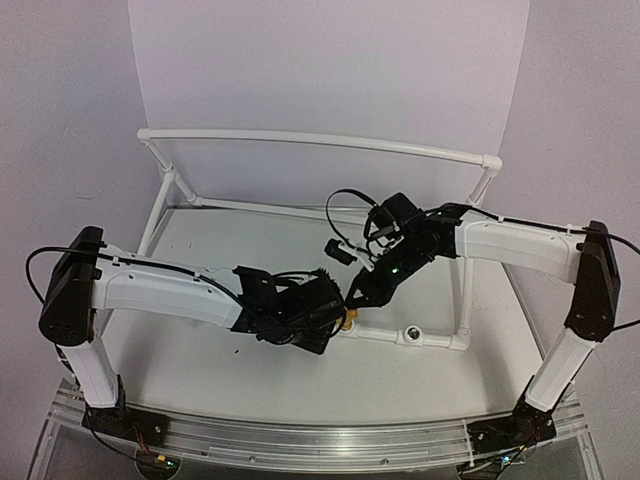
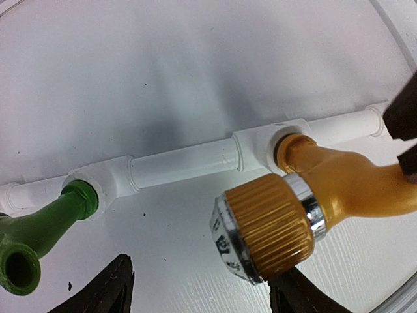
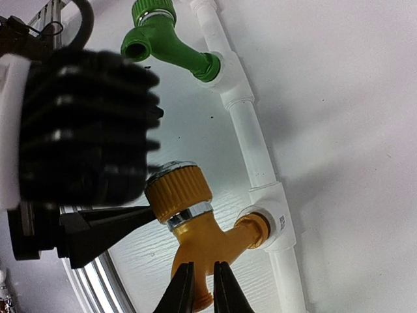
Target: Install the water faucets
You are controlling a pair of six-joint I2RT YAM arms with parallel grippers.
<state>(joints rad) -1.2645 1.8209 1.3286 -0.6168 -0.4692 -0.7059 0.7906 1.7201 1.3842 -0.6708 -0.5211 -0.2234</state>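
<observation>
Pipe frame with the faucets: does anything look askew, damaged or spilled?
Nothing stands out. The green faucet and the gold faucet each sit in a socket of the white pipe frame, with no crack or spill visible. Only a few dark specks lie on the table.

Gold faucet (image 2: 339, 189), green faucet (image 2: 45, 225), white pipe (image 2: 182, 163)

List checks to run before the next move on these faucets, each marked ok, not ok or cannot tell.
1. Green faucet seated in its tee socket: ok.
2. Brass-gold faucet entered in the next socket: ok.
3. Brass-gold faucet fully tight: cannot tell.
4. Right gripper shut on its spout: ok.
5. Left gripper open beside its knob: ok.
6. Third socket filled: not ok, empty.
</observation>
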